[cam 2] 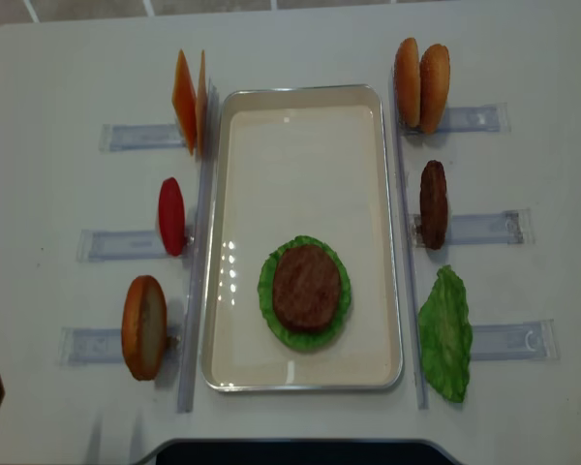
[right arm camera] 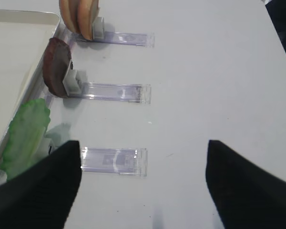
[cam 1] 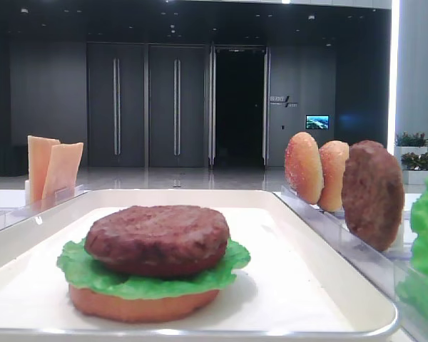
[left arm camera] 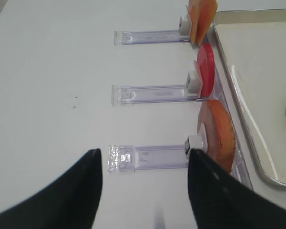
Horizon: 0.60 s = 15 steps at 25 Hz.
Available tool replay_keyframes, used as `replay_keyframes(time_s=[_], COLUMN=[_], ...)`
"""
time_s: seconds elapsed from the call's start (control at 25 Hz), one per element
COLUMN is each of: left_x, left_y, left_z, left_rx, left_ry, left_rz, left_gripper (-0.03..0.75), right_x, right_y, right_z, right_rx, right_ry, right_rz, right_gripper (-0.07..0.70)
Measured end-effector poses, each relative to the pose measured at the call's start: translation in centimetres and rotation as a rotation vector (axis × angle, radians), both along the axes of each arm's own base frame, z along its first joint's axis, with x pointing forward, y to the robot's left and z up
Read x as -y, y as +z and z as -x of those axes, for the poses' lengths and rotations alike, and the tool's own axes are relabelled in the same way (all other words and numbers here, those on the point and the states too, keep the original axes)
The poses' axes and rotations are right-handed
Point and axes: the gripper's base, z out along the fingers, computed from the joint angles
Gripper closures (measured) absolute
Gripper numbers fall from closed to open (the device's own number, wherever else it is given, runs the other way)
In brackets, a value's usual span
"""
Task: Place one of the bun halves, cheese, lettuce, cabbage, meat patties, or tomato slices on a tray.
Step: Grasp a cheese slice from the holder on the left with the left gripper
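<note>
The white tray lies mid-table and carries a stack: flat bun base, lettuce, meat patty on top. Left of the tray, cheese slices, a tomato slice and a bun half stand in racks. On the right stand two bun halves, a patty and a lettuce leaf. My left gripper hangs open and empty over the table beside the bun half. My right gripper is open and empty near the lettuce leaf.
Clear plastic racks stick out sideways from both long sides of the tray. Bare white table lies beyond their outer ends. A dark edge runs along the near side of the table.
</note>
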Motion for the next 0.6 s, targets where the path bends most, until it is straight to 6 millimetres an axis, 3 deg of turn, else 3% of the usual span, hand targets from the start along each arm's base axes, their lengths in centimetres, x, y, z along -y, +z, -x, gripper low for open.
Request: replay_keyframes(time_s=[0.6], left_x=[0.01], left_y=[0.02], left_z=[0.04], left_rx=[-0.007], left_ry=[0.007], left_rz=[0.014], left_gripper=[0.283], right_x=[0.00], right_y=[0.00], right_z=[0.00], right_rx=[0.000], right_ry=[0.000], right_rz=[0.000], right_gripper=[0.090])
